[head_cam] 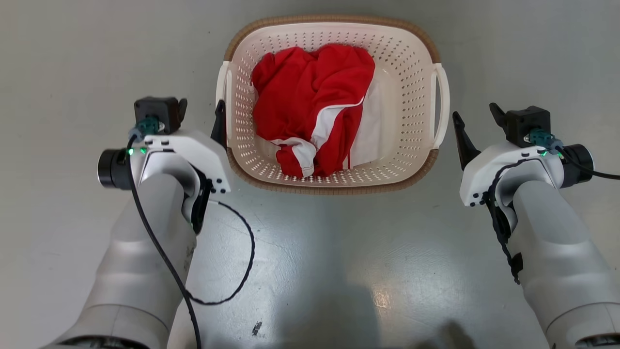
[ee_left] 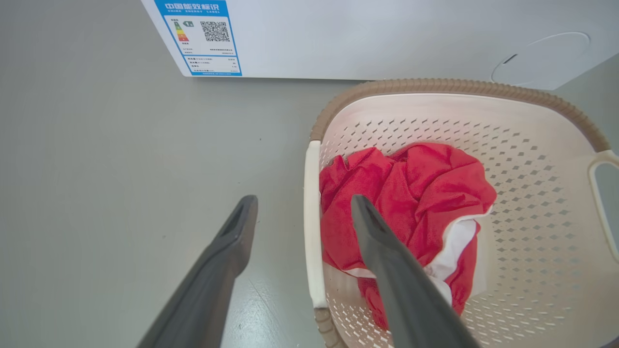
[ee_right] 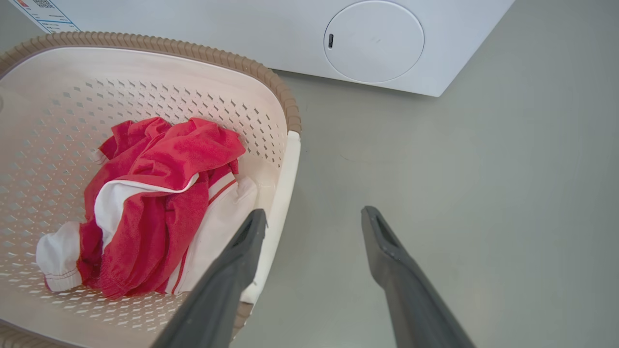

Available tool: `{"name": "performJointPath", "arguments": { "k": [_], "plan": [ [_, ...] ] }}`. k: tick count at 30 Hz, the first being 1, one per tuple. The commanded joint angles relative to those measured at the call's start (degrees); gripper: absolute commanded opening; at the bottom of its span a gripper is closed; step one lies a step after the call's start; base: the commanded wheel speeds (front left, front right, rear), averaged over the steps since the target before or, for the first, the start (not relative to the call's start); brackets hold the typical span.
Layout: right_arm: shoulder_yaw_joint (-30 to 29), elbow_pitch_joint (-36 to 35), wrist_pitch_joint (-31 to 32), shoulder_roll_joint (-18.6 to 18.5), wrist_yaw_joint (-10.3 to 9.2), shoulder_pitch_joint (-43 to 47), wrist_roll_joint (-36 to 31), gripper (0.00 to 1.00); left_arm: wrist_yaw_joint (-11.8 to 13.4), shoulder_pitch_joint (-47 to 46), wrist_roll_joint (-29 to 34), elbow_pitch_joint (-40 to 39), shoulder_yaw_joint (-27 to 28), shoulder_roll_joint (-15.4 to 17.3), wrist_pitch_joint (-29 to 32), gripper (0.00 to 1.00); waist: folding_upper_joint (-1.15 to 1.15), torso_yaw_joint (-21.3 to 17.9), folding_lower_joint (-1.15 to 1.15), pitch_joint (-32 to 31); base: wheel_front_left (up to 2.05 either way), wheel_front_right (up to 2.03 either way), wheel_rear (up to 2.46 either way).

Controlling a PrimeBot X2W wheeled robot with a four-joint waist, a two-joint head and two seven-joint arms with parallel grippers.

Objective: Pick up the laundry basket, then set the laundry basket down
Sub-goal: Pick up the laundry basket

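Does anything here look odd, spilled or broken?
Nothing stands out. The laundry basket sits level on the floor, unbroken, with a crumpled red-and-white garment inside; the left tool and right tool hang open at its sides.

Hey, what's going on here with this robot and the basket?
The robot is poised at the laundry basket, which sits on the floor with a red-and-white garment inside. Its left tool is open right at the left handle; its right tool is open, a little apart from the right handle. Nothing is gripped yet.
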Motion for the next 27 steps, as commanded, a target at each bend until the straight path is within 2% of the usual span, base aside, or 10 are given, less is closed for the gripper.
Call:
{"name": "performJointPath", "arguments": {
  "k": [1,27],
  "plan": [
    [1.0,0.1,-1.1,0.7,0.0,0.1,-0.5,1.0,0.7,-0.4,-0.9,-0.3,0.5,1.4,-0.6,1.0,0.0,0.1,0.0,0.3,0.0,0.0,0.0],
    [2.1,3.8,-3.0,1.6,0.0,-5.4,-0.3,1.0,3.0,-6.2,-5.5,3.6,-6.7,1.4,-0.6,1.0,0.0,-0.6,0.0,6.1,0.0,0.0,0.0]
  ]
}}
